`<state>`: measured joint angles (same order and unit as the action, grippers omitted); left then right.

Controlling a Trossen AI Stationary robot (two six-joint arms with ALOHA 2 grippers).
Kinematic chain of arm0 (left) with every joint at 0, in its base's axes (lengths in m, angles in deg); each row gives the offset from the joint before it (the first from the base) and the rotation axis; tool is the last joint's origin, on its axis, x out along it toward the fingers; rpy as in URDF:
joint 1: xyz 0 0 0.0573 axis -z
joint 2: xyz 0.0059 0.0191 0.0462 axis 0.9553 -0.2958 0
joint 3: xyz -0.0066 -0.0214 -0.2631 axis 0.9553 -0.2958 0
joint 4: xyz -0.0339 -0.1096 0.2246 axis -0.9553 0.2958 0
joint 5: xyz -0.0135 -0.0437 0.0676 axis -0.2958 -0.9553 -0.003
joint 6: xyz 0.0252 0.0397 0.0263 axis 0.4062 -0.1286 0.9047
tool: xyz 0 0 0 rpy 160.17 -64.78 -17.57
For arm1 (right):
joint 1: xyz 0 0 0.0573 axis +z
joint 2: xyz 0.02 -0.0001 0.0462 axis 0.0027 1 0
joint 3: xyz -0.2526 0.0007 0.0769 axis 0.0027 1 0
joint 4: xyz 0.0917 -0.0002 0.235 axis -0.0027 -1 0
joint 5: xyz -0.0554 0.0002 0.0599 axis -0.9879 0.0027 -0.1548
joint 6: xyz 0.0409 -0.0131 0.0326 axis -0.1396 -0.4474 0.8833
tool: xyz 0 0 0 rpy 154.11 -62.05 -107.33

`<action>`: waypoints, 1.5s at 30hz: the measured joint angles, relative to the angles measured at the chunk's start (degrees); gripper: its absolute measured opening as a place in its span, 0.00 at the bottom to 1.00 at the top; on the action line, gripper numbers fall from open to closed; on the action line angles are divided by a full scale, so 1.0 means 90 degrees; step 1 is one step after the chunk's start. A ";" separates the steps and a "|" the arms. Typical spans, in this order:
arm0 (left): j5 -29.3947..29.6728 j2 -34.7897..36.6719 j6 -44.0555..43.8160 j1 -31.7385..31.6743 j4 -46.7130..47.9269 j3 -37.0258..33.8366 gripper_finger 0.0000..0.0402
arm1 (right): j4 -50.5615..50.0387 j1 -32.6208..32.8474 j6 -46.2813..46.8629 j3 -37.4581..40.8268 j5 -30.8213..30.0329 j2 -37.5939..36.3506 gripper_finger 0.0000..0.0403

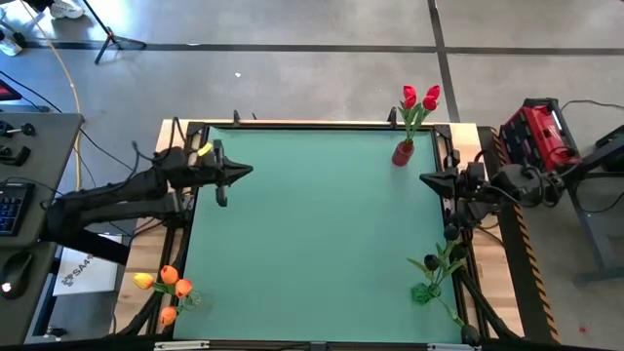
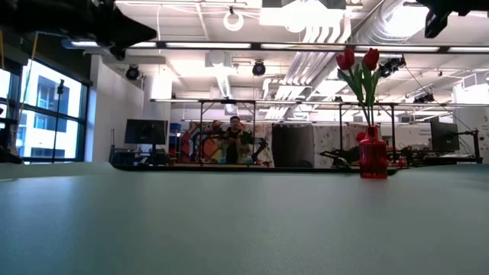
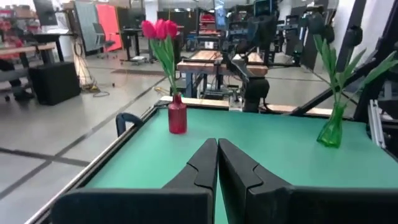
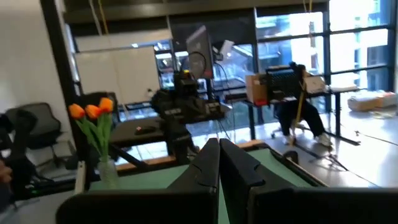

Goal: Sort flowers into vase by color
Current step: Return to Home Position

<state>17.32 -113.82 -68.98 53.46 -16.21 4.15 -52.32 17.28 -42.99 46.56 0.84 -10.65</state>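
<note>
Left gripper [image 1: 244,172]: your claw is pressed together, holding nothing, at the table's [image 1: 312,234] left edge.
Right gripper [image 1: 425,178]: likewise (empty), right edge.
Red tulips [image 1: 420,98]: in red vase [image 1: 403,153].

The left arm [image 1: 127,198] sits at the left side, raised, its wrist pointing inward to the right, jaws pressed together and empty. The right arm [image 1: 502,185] mirrors it at the right side, jaws likewise closed on nothing.

Grey concrete floor [image 1: 292,83], tall windows [image 4: 351,40], perhaps whiteboard [image 4: 118,71]
</note>
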 joint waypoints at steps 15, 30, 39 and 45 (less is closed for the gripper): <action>0.0431 -0.0885 -0.0244 0.0690 -0.2165 -0.0795 0.00 | 0.1360 0.0000 0.0305 0.1453 0.0250 -0.0241 0.00; 0.0444 0.2016 -0.0256 0.0520 0.0206 -0.1365 0.00 | 0.1105 0.0000 -0.0156 0.1451 0.0381 -0.0530 0.00; 0.0787 0.2683 -0.0396 0.0528 0.0833 -0.1586 0.00 | 0.0604 0.0000 0.0313 0.1449 0.0513 -0.0574 0.00; 0.1186 0.2496 -0.0363 0.0528 0.0583 -0.1968 0.00 | 0.0634 -0.0002 0.0339 0.1449 0.0130 -0.0419 0.00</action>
<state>28.00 -91.35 -72.25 58.21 -10.96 -13.56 -46.61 17.26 -39.94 59.60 2.01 -14.41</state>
